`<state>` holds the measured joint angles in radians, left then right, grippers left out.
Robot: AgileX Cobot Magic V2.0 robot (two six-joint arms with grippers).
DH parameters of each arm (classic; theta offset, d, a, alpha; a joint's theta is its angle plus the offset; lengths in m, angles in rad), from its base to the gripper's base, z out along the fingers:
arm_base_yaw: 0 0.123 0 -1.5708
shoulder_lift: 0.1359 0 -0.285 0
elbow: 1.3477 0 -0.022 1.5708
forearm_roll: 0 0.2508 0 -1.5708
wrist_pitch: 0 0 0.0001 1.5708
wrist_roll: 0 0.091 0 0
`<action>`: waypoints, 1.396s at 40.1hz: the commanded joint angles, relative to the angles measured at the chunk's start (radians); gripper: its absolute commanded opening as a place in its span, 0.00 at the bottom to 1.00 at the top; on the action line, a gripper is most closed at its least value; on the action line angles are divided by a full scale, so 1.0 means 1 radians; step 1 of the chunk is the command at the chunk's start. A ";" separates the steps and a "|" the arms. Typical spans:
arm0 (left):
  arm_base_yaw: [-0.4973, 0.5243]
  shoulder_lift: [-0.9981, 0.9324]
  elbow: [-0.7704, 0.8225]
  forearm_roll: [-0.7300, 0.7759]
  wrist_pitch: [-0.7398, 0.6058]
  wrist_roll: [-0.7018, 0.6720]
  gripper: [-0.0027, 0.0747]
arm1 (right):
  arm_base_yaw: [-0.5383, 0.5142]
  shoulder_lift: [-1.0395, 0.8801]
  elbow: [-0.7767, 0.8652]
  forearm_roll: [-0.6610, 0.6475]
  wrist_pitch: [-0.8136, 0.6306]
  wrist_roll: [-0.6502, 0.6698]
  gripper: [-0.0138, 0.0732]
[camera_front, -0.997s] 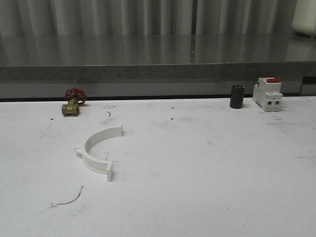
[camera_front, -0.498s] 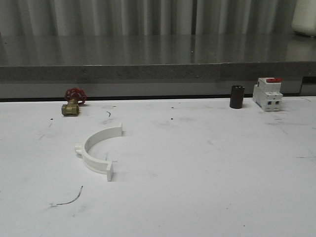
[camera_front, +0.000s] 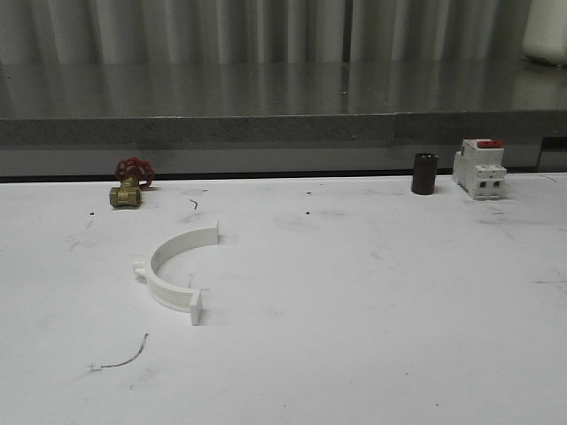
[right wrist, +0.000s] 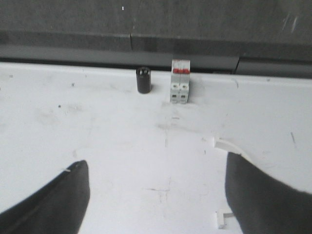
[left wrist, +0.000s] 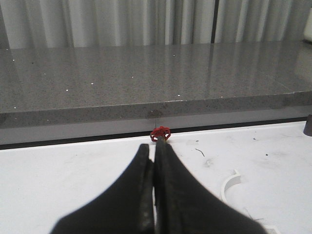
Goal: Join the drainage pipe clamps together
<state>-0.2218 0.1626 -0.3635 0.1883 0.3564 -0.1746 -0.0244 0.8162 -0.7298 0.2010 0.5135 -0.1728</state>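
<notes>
Front view — scuffed white table (camera_front: 372,336)

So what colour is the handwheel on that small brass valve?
Red; the handwheel on the brass valve shows best in the front view.

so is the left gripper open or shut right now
Shut: in the left wrist view the left gripper has its two dark fingers pressed together, nothing between them.

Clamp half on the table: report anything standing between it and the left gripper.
Nothing visible does. In the left wrist view, the shut left gripper has just bare table between it and the clamp half. The valve stands farther back, off that line.
</notes>
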 commanded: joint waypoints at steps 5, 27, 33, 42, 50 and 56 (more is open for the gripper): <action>0.001 0.010 -0.029 0.000 -0.084 0.001 0.01 | -0.039 0.295 -0.195 -0.007 0.017 -0.006 0.84; 0.001 0.010 -0.029 0.000 -0.084 0.001 0.01 | -0.284 0.876 -0.589 -0.086 0.367 -0.076 0.84; 0.001 0.010 -0.029 0.000 -0.084 0.001 0.01 | -0.301 0.976 -0.647 -0.086 0.421 -0.129 0.84; 0.001 0.010 -0.029 0.000 -0.084 0.001 0.01 | -0.338 1.070 -0.683 -0.092 0.443 -0.153 0.84; 0.001 0.010 -0.029 0.000 -0.084 0.001 0.01 | -0.339 1.111 -0.684 -0.092 0.413 -0.153 0.84; 0.001 0.010 -0.029 0.000 -0.084 0.001 0.01 | -0.339 1.121 -0.684 -0.092 0.400 -0.153 0.84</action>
<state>-0.2218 0.1611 -0.3635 0.1883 0.3564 -0.1729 -0.3589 1.9826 -1.3820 0.1096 0.9311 -0.3125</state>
